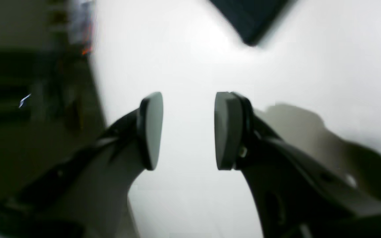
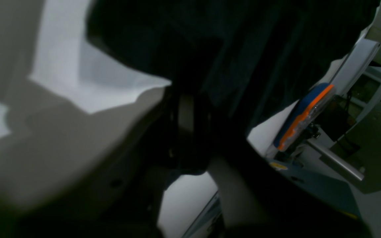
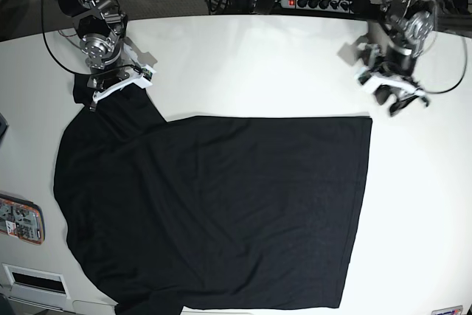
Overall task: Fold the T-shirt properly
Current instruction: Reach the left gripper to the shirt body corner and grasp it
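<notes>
While the black cloth covers most of the white surface, the scene reads as follows.

T-shirt: the T-shirt [image 3: 221, 212] lies spread flat on the white tabletop [image 3: 258, 64], filling the middle and near part of the base view; one straight edge runs along its far side, another down the side nearer the left arm.

T-shirt corner: the part of the cloth on the right arm's side rises in a narrow strip up to the right gripper [image 3: 118, 82].

Right gripper: its jaws are pressed together on that raised strip of the T-shirt; in the right wrist view dark fabric [image 2: 230, 49] fills the upper frame directly over the closed pads, though blur hides the exact pinch line.

Left gripper: the left gripper [image 1: 189, 130] hangs over bare tabletop, jaws apart with clear white surface showing between the two grey pads [image 1: 152, 129]; nothing sits between them.

Left gripper and cloth: in the base view it sits just beyond the T-shirt's far corner, apart from the fabric; the left wrist view shows only a dark corner of the cloth [image 1: 250, 19] at the top edge.

Other items: an orange and blue object [image 3: 21, 219] rests at the tabletop's edge beside the shirt; a power strip [image 3: 317, 3] and cables lie beyond the far edge.
</notes>
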